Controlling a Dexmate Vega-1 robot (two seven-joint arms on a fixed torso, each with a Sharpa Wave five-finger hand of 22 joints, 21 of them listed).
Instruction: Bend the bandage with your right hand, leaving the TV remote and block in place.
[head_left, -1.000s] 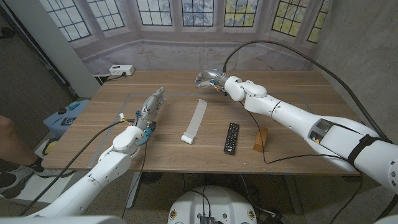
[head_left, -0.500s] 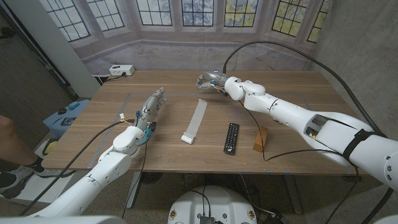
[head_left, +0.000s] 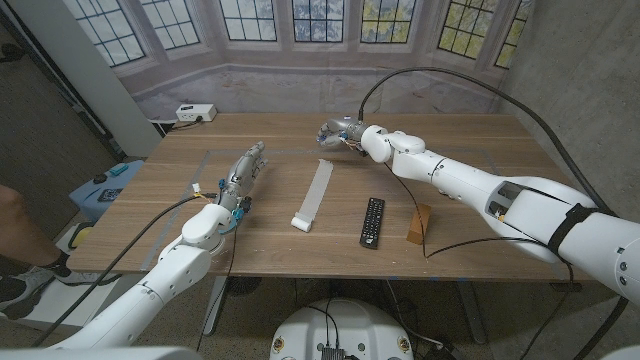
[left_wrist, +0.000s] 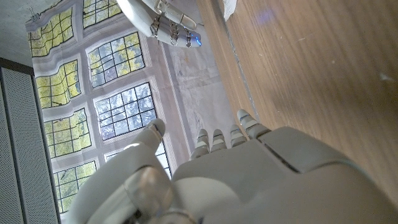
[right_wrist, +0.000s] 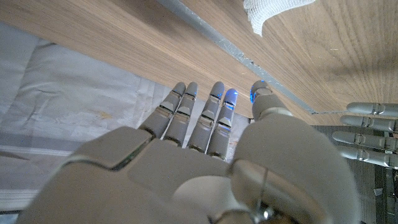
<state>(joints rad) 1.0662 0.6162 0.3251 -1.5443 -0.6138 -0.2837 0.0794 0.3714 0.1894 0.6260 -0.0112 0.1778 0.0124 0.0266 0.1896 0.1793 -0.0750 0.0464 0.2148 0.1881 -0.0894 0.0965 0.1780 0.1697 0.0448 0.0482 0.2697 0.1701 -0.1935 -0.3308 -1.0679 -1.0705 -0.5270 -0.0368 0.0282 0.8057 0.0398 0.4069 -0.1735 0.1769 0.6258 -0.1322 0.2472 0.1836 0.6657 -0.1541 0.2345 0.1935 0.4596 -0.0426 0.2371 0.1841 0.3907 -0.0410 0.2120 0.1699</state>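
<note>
White bandage (head_left: 314, 195) lies as a strip mid-table, its rolled end twd the near edge, untouched. Right hand (head_left: 336, 130) hovers past its far end, holding nothing, fingers loosely apart. Left hand (head_left: 243, 169) waits just left of the bandage, fingers straight, empty. Risk: right forearm sweeping low on the reach-in could nudge the TV remote (head_left: 372, 222) or block (head_left: 418, 224), both just beside the strip.

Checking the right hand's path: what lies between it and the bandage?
Only bare wood, in the head view: the right hand hovers just beyond the bandage's far end.
</note>
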